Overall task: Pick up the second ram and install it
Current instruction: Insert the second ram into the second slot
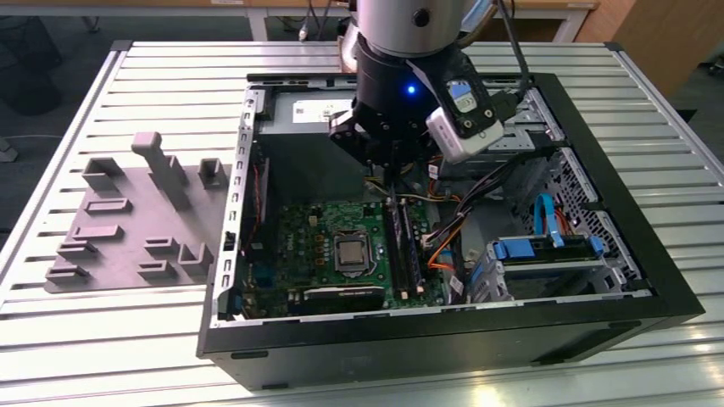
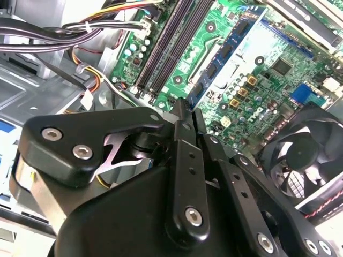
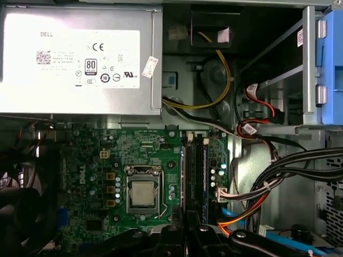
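Open PC case [image 1: 633,280] lies on slatted table [image 1: 158,59]; arm w/ gripper [image 1: 388,170] is down inside it, over far end of the black memory slots [image 1: 402,246] on green motherboard [image 1: 300,246]. In second wrist view the gripper [image 2: 185,110] fingers stand almost together, closed on a thin edge-on board between them: the second ram [image 2: 214,72], blue-green w/ dark chips, running out from the fingertips over the motherboard [image 2: 257,48], alongside the slots [image 2: 166,43]. Cannot tell if its edge is seated in a slot or just above. First wrist view: slots [image 3: 194,171] sit right of CPU socket [image 3: 143,193], a blue strip along one of them; power supply [image 3: 80,59] at far side, cable bundle [image 3: 278,176] right. Grey holder tray [image 1: 136,220] rests on table at exterior view's left, well apart from case. Drive bay w/ blue parts [image 1: 543,246] at exterior view's right.
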Controlling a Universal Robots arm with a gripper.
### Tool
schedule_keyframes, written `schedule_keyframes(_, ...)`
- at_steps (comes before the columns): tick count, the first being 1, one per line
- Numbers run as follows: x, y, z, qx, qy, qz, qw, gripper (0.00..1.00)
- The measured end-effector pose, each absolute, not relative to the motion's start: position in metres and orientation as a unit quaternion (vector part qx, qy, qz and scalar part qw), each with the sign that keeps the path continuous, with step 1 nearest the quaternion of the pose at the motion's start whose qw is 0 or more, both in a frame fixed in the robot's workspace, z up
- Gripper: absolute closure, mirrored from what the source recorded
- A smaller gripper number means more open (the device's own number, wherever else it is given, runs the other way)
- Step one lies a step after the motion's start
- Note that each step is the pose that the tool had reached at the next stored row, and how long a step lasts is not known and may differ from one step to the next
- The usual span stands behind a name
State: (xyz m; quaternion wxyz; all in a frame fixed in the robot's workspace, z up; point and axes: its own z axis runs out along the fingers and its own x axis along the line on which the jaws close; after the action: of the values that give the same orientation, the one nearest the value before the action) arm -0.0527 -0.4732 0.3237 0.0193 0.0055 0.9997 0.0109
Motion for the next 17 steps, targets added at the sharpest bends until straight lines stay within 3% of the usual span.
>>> schedule_keyframes(17,-0.051,-0.474,0.300,0.005,1.000,0.011,0.019,0.86)
